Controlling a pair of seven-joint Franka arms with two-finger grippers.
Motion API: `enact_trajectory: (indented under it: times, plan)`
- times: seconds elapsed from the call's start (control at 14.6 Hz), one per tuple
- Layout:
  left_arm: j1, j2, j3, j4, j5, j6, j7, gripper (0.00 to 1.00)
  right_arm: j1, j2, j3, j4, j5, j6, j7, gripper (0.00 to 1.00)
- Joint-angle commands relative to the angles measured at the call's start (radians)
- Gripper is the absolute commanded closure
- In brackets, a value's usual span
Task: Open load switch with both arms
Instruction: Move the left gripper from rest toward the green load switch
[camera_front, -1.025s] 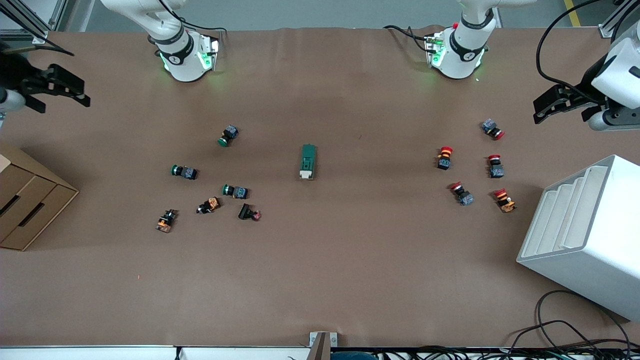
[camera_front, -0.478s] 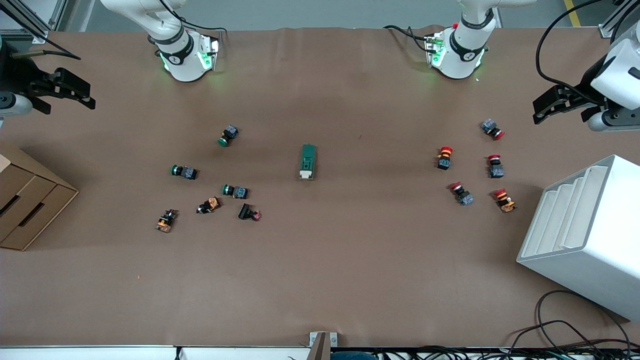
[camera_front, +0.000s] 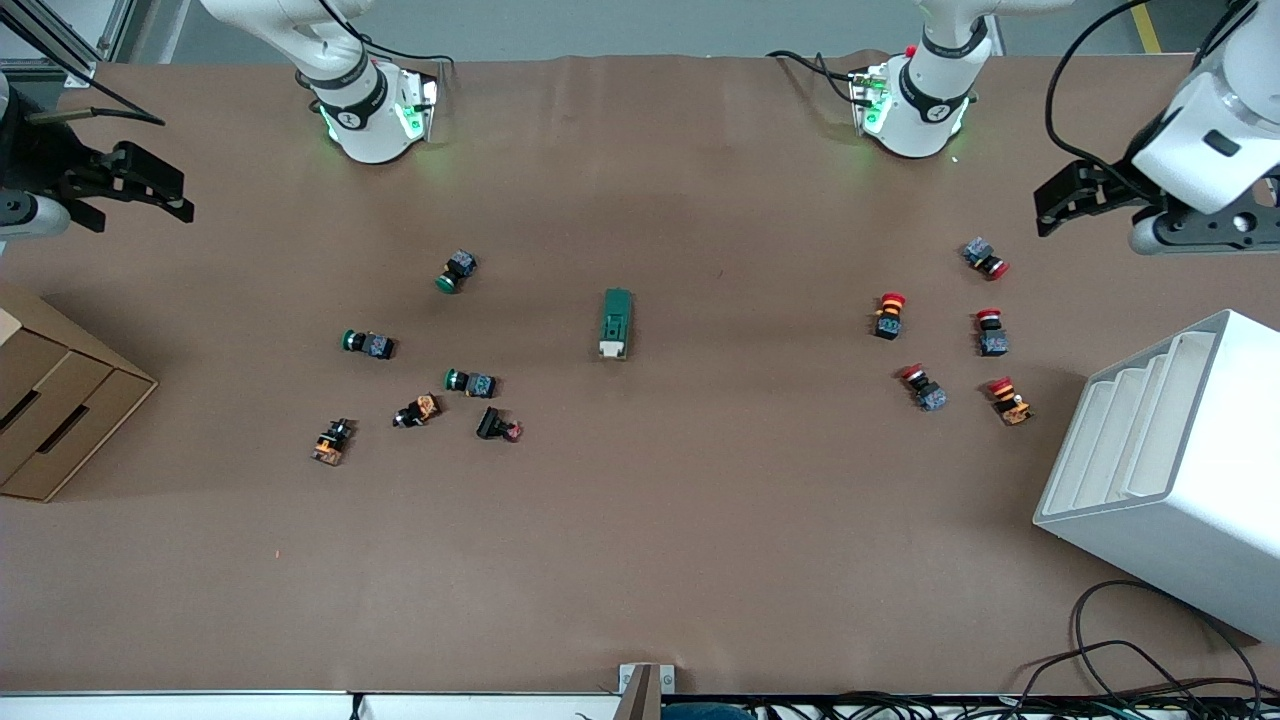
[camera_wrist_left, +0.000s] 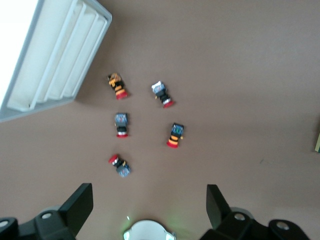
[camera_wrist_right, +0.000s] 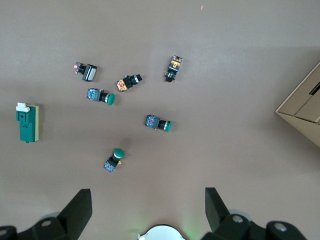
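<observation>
Front view: the load switch (camera_front: 616, 323) is lying flat at the middle of the frame on the brown table (camera_front: 700, 520), its white sliding piece at the end nearer the camera. The left gripper (camera_front: 1062, 196) is hanging in the air at the upper right of the frame, over bare table near a red-capped push button (camera_front: 985, 258), its fingers parted and holding nothing. The right gripper (camera_front: 150, 187) is hanging at the upper left edge, fingers spread and empty. A cluster of green-capped push buttons (camera_front: 460, 271) is lying left of centre, a cardboard drawer box (camera_front: 50, 400) is sitting at the left edge, and a white slotted bin (camera_front: 1170, 470) is sitting at the lower right.

Left wrist view: the two fingertips (camera_wrist_left: 80, 205) are showing wide apart along the bottom of the frame, nothing between them. Five red-capped buttons are lying at mid-frame, and the white bin fills the upper left corner.

Right wrist view: the dark-green switch is lying at the left edge of the frame, well apart from the spread fingertips (camera_wrist_right: 80, 207) at the bottom.
</observation>
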Motion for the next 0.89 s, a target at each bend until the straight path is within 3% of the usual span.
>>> enact_trajectory:
  times: [0.0,0.34,0.55,0.82]
  plan:
    - [0.001,-0.001,-0.021,0.016,0.002,-0.045,-0.051,0.0,-0.005,0.0,-0.003,0.008,-0.008,0.0,0.019,0.0]
    - [0.0,-0.004,-0.046,0.013,-0.002,-0.047,-0.059,0.0,-0.034,0.02,-0.009,0.011,-0.01,0.003,0.019,0.0]
    - [-0.002,-0.004,-0.064,0.011,-0.1,-0.044,-0.06,0.0,-0.061,0.109,-0.011,0.011,-0.004,0.032,0.019,0.0]
    - [-0.002,-0.003,-0.15,0.01,-0.102,-0.039,-0.12,0.0,-0.12,0.202,-0.011,0.011,-0.008,0.14,0.005,0.0]
